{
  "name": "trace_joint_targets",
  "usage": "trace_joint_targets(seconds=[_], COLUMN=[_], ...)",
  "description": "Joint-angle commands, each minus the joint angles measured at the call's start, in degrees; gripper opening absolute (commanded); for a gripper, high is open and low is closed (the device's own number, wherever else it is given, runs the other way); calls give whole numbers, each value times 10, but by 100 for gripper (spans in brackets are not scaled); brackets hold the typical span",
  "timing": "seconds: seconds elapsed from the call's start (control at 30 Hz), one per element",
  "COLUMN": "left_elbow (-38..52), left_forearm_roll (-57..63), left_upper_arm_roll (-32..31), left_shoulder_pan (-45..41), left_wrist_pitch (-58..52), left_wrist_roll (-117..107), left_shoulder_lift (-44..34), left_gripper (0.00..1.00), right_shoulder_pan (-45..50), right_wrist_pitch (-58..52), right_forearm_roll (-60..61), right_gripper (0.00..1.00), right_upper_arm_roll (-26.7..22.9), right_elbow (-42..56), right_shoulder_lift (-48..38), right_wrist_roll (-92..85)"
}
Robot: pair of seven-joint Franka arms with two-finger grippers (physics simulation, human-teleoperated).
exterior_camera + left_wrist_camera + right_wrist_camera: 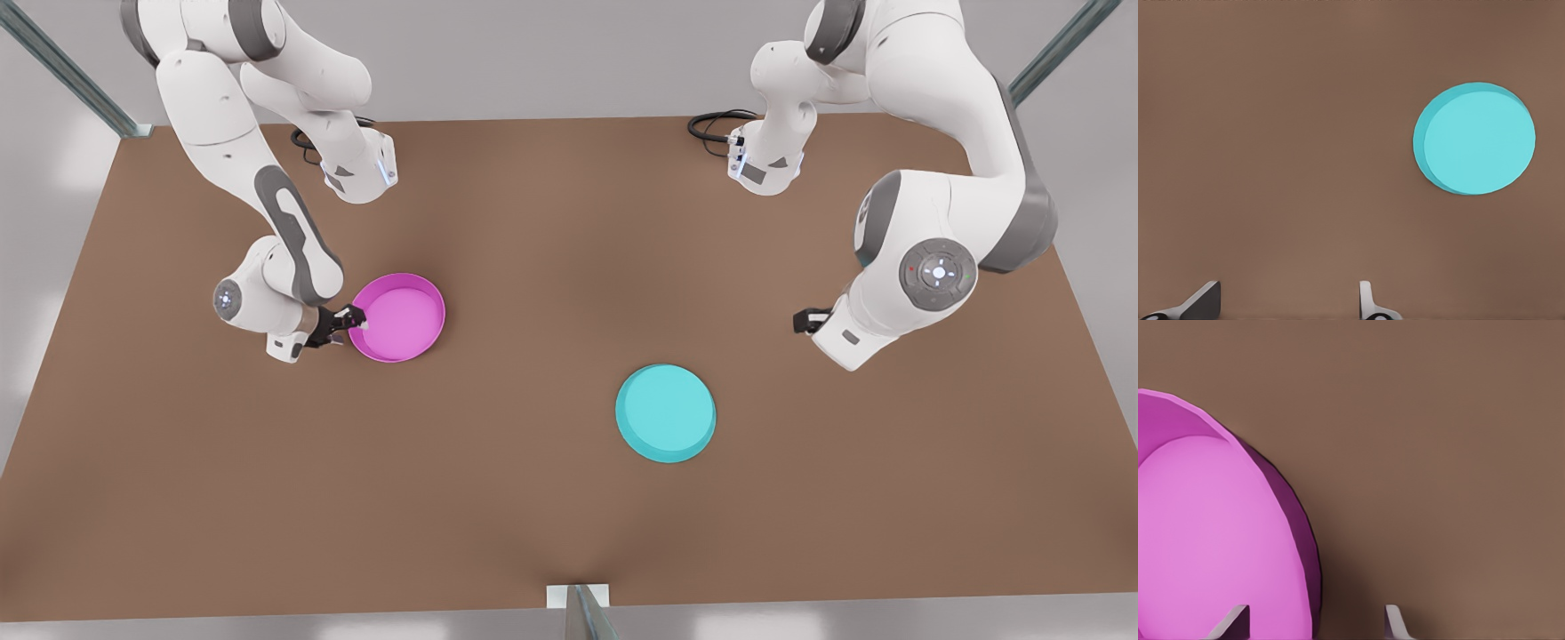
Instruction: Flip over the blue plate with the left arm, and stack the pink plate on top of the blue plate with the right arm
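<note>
We pick things up with the blue plate [666,412] lying alone on the brown bench [533,498], toward the front view's right, and it looks to be bottom-up: we see a flat plain disc with the side wall flaring below it, no hollow. By our judgement the flip is done, which is why the left tool [805,320] hangs back, well apart from that plate, high over the bench. In the left wrist view its two fingers [1201,300] stand spread with only bare bench between them, holding nothing, and the blue plate [1475,138] sits off ahead.

Now over to the front view's left. The pink plate [398,316] rests open side up, and the right tool [349,322] is right at its rim on the side facing that arm. From the right wrist view, one finger [1231,623] sits over the pink plate [1211,540] and the other outside the wall, so the jaws straddle the rim, open. Whether the fingers are touching the wall yet, we can't quite tell from here.

That straddle makes sense: a low upright rim is the only edge to pinch. Closing, lifting and carrying across to the turquoise dish is what remains, we reckon.
</note>
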Motion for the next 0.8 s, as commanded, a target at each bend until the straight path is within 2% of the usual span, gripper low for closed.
trace_joint_targets(seconds=[0.0, 0.1, 0.13, 0.17, 0.47, 0.53, 0.77], left_elbow=[0, 0, 0, 0, 0, 0, 1], left_forearm_roll=[0, 0, 0, 0, 0, 0, 0], left_upper_arm_roll=[0, 0, 0, 0, 0, 0, 0], left_shoulder_pan=[0, 0, 0, 0, 0, 0, -1], left_wrist_pitch=[0, 0, 0, 0, 0, 0, 0], left_wrist_roll=[0, -1, -1, -1, -1, 0, -1], left_shoulder_lift=[0, 2, 2, 2, 2, 2, 1], left_gripper=[100, 100, 100, 100, 100, 100, 100], right_shoulder_pan=[7, 11, 12, 12, 12, 12, 12], right_wrist_pitch=[4, 5, 4, 3, 4, 4, 4], right_forearm_roll=[1, 2, 2, 2, 2, 2, 3], right_gripper=[64, 63, 56, 53, 48, 42, 40], right_upper_arm_roll=[0, 0, 0, 0, 0, 1, 1], right_elbow=[0, 0, 1, 2, 1, 1, 2], right_shoulder_lift=[3, 3, 1, 0, 3, 3, 8], right_wrist_roll=[0, 1, 1, 1, 3, 5, 5])
